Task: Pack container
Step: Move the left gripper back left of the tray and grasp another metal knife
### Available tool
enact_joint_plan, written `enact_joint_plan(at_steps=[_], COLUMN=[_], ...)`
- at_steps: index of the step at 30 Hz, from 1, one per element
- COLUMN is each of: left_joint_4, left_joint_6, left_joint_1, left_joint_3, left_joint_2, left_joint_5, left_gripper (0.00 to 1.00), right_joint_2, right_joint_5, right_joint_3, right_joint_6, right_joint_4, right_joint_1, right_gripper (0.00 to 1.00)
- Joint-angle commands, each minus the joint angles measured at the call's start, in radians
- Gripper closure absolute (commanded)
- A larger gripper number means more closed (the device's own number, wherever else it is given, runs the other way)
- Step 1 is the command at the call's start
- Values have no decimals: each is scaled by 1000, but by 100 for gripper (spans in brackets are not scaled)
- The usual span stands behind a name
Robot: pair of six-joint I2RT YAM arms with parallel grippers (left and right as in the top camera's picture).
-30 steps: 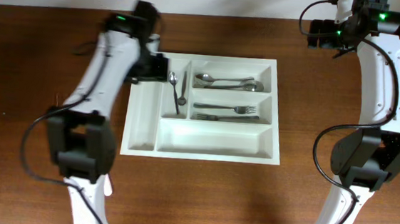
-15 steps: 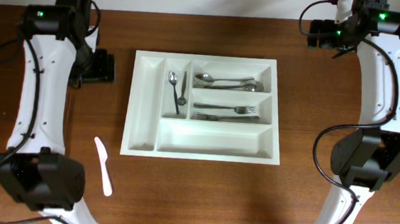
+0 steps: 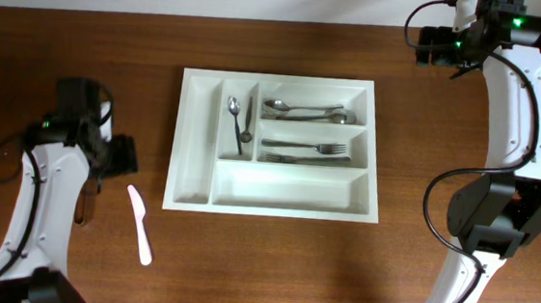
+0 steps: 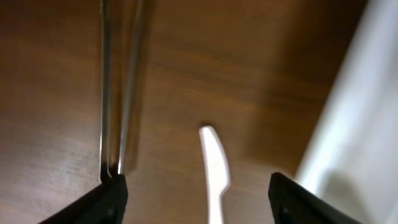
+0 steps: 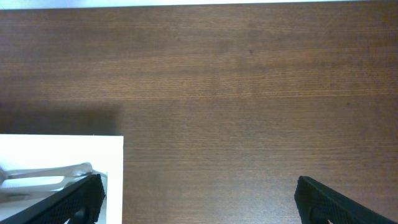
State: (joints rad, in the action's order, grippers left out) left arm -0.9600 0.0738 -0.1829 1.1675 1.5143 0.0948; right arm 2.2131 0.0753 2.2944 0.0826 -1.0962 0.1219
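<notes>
The white five-compartment container [image 3: 285,212] lies mid-table. It holds two teaspoons [image 3: 240,120] in a narrow compartment, spoons [image 3: 303,109] at top right and forks [image 3: 309,153] below them. The left narrow and front wide compartments are bare. A white plastic knife [image 3: 139,223] lies on the table left of the container, and it also shows in the left wrist view [image 4: 214,162]. My left gripper [image 3: 123,156] [image 4: 208,200] is open and empty, hovering just behind the knife. My right gripper [image 3: 422,45] [image 5: 199,200] is open and empty, over wood beyond the container's far right corner [image 5: 62,146].
A long metal utensil [image 4: 118,87] lies on the table left of the white knife. In the overhead view it is a dark shape partly under my left arm [image 3: 86,203]. The wall edge runs along the back of the table.
My left arm has swung from over the container's far left corner out to the left and toward the front, uncovering the white knife. The right arm has not moved.
</notes>
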Motion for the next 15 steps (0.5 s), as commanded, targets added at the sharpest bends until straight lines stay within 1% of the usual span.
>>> enact_joint_plan(at_steps=[1,3,8,9,11,12,15], left_joint_4=[60,92,162,174,202,220,267], left_joint_6=[-66,-77,-79,-80,-116,-140,-159], left_joint_1=[-78,-116,-170,-177,-182,-182,-182], left_joint_3=[-110,-136,-138,-138,-138,-138,-138], left_joint_2=[27,51,106,116,141,158,200], left_joint_5=[7,5,-1,0,0,0,1], left_gripper=[35,39,41,42,47,48,48], right_joint_2=[-25,-24,-25,-25,-25,-25,-25], right_joint_5=[2,2,2,2,2,2,2], right_joint_3=[17,17,17,17,17,17,17], right_joint_6=[-6,-6,-6,-6,-6,-6,-6], right_joint_4=[0,0,0,0,0,0,0], right_joint_1=[-3,-3,-3,-3,-3,-3,-3], right_gripper=[1,1,1,1,1,1,1])
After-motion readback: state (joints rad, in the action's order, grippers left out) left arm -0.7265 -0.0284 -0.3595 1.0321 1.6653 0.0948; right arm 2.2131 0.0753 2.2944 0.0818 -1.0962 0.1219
